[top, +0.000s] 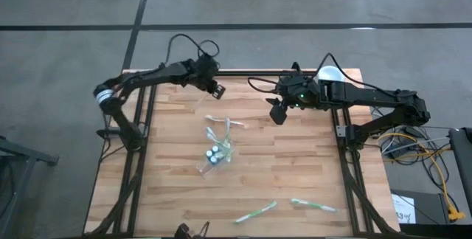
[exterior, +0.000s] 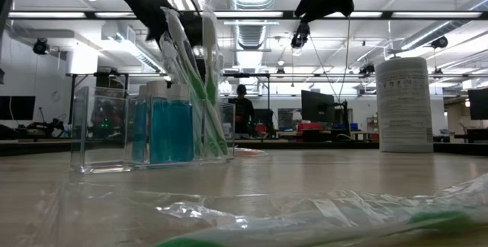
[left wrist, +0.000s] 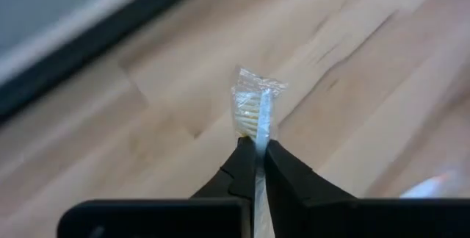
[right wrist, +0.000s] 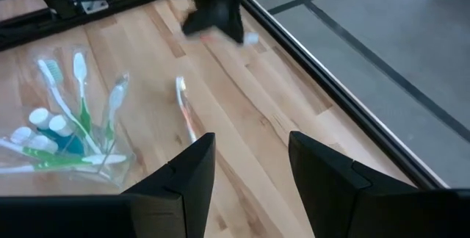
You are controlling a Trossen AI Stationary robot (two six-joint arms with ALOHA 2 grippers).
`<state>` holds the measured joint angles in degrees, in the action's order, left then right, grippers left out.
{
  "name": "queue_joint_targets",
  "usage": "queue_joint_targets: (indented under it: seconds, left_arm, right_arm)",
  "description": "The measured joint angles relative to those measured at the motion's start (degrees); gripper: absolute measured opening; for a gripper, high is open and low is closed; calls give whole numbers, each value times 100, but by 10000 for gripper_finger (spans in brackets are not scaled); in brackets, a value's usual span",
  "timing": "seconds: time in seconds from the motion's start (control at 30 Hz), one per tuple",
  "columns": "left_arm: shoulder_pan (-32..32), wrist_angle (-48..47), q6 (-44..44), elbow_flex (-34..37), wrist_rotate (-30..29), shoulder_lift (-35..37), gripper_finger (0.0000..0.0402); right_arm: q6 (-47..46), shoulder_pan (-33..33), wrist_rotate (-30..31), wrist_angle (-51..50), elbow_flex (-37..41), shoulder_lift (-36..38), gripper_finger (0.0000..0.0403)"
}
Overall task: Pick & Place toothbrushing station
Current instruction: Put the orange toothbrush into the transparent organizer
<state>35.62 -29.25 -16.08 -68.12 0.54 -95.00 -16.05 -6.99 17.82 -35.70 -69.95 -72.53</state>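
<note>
Left gripper (top: 214, 88) is raised over the far left part of the wooden table (top: 295, 172), near its far edge. In the left wrist view its fingers (left wrist: 239, 172) are pressed together on a wrapped toothbrush (left wrist: 257, 109), whose bristle head in clear film projects just past the fingertips. The brush is off the table surface.

Right gripper (top: 277, 113) hangs over the far middle of the table, right of the left gripper. Its fingers (right wrist: 187, 168) stand apart with nothing between them.

A clear plastic organiser (top: 214, 154) sits near the table centre. The low view shows it upright, with blue-filled bottles (exterior: 169, 129) standing in it and several green-and-white toothbrushes (exterior: 200, 87) leaning in the compartment beside them. The right wrist view shows the same holder with brushes fanned out and white bottle caps (right wrist: 45, 120) showing.

One wrapped toothbrush (top: 226, 122) lies flat on the table just beyond the organiser, between it and the grippers. Two more wrapped toothbrushes lie near the front edge: one (top: 256, 212) at centre front, one (top: 313, 206) to its right, apart from each other.

A white cylindrical canister (exterior: 405, 104) stands at the far right corner of the table, by the right arm.

Beyond the table, the low view shows a person (exterior: 242, 110) far back in the room.
</note>
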Motion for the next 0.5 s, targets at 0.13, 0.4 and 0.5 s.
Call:
queue_joint_targets:
  seconds: [0.13, 0.4, 0.5]
  left_arm:
    - [0, 135, 2, 0, 3, 751, 20]
    - [-59, 542, 284, 0, 5, 2492, 18]
    - [-79, 778, 363, 47, 8, 3123, 19]
  right_arm:
    - [17, -2, 0, -55, 2, 0, 169]
    - [18, -2, 0, -38, 2, 0, 169]
    - [11, -1, 0, -36, 2, 0, 169]
